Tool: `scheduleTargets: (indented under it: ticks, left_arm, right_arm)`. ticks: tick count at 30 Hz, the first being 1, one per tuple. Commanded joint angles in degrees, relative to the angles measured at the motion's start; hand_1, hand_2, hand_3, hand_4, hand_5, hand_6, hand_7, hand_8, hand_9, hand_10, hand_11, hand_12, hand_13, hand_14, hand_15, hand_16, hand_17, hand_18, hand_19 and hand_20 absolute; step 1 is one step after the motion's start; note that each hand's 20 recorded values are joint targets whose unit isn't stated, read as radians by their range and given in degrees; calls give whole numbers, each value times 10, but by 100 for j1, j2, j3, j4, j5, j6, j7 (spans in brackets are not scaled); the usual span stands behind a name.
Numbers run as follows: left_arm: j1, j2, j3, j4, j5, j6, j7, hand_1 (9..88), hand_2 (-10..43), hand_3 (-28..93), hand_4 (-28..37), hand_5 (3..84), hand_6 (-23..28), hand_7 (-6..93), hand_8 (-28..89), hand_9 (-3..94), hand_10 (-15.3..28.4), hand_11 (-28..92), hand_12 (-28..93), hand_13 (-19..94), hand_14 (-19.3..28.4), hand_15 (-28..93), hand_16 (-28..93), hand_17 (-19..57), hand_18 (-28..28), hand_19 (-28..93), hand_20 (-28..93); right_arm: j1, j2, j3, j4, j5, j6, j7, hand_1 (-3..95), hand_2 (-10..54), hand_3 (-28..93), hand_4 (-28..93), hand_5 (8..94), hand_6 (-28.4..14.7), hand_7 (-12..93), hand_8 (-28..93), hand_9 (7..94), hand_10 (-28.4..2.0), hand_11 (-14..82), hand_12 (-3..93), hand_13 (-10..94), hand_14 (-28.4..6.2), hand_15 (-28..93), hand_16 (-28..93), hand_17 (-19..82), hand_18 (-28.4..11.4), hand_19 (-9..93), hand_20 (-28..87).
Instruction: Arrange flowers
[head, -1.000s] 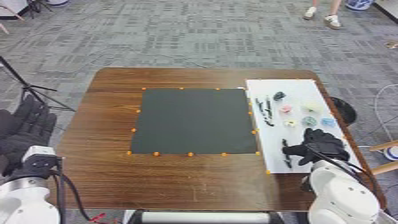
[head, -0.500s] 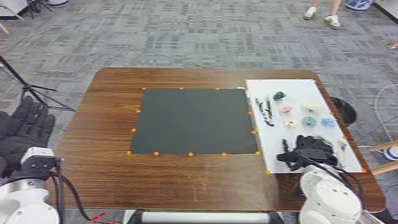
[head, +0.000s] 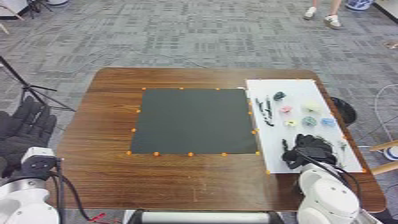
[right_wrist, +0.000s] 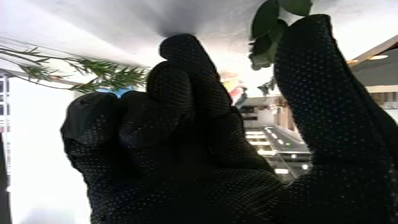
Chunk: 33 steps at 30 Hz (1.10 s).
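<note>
The right robot hand (head: 312, 150) sits slightly lower than before, the leafy sprig (head: 285, 144) just left of it at the frame's lower right, probably best pinched lightly by its stem, its leaves dark and oval, the thumb wide of the fingers, gripping nothing.

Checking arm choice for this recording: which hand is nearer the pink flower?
Right. The right hand is over the white sheet bearing the pink flower; the left hand is beyond the left edge of the table.
</note>
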Motion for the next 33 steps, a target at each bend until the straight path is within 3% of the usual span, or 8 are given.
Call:
scheduleTargets:
  ticks: [1,15,16,18,24,30,33]
  left_arm:
    - [80,-3,-20,-41,-9,2,32,206,150,751,-283,405,81,144,-99,271,135,227,85,185,122,246,-41,-53,101,231,109]
    - [41,-5,15,-21,-47,-34,43,206,151,750,-283,408,83,144,-99,276,137,230,86,196,126,258,-43,-53,104,233,109]
    - [43,-10,13,-22,-45,-31,39,206,151,749,-283,408,83,144,-99,276,137,229,86,197,126,259,-43,-53,104,233,109]
    - [58,-12,8,-29,-50,-34,52,207,151,749,-283,408,83,143,-99,276,137,230,87,197,127,261,-44,-53,104,234,109]
    - [-12,11,-3,2,-37,-18,5,206,151,749,-283,408,82,144,-98,277,137,229,87,198,127,263,-46,-54,105,236,110]
    - [-5,11,-43,-7,-78,-23,66,206,151,750,-283,407,82,143,-99,277,137,230,87,198,128,264,-46,-54,105,235,109]
    - [35,12,-88,-11,-234,-116,128,206,150,751,-283,408,82,144,-98,277,137,229,87,198,128,264,-46,-54,105,235,109]
  right_arm:
    - [-133,-112,-215,334,-122,-110,-94,345,-95,777,-283,560,-84,545,-187,534,-227,604,580,539,-232,814,608,355,-284,895,543]
    - [-140,-96,-655,536,-335,-82,-474,363,-95,779,-283,580,-68,605,-198,573,-207,607,589,575,-215,804,612,375,-284,906,536]
    - [-137,-128,-623,526,-238,-199,-499,370,-95,778,-283,601,-60,599,-171,592,-199,604,585,591,-210,801,608,380,-284,907,534]
    - [-101,-186,-568,495,-5,-551,-412,481,-95,656,-283,636,-22,577,128,639,-178,594,571,624,-194,791,599,397,-284,915,522]
    - [-115,-237,-424,498,315,-557,-236,526,-95,713,-282,697,-11,591,184,687,-151,520,628,646,-174,769,575,411,-280,919,502]
    - [-168,-180,-278,415,342,-157,-146,532,-95,745,-282,702,-7,604,168,729,-112,430,680,695,-143,730,564,449,-264,926,470]
    - [-222,-92,-237,312,140,399,-144,532,-95,762,-238,697,-3,614,162,769,-99,367,703,721,-123,710,555,471,-256,932,450]
